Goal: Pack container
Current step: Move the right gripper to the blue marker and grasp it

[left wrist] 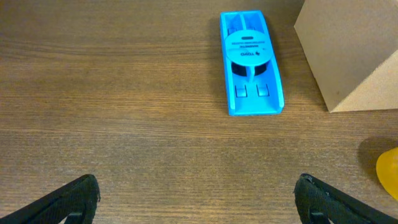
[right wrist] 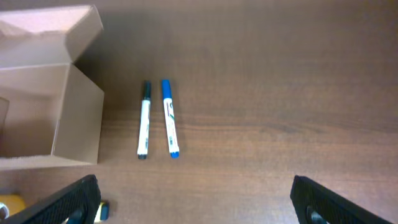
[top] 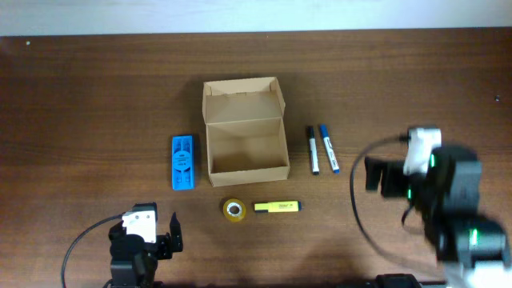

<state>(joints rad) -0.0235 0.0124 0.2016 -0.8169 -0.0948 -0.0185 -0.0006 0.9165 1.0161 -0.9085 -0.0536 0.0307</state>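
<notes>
Wooden table, open container, blue case

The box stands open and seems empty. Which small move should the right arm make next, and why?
Probably move the open right gripper forward and down over the blue marker. That marker lies ahead of the fingers and is the item nearest this arm, beside the black marker. The container next to them is open and empty, and nothing is held yet.

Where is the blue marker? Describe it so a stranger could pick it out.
Find the open cardboard box at centre. Right of it, side by side, lie a black-capped marker and the blue marker. The blue one is farther from the box.
</notes>
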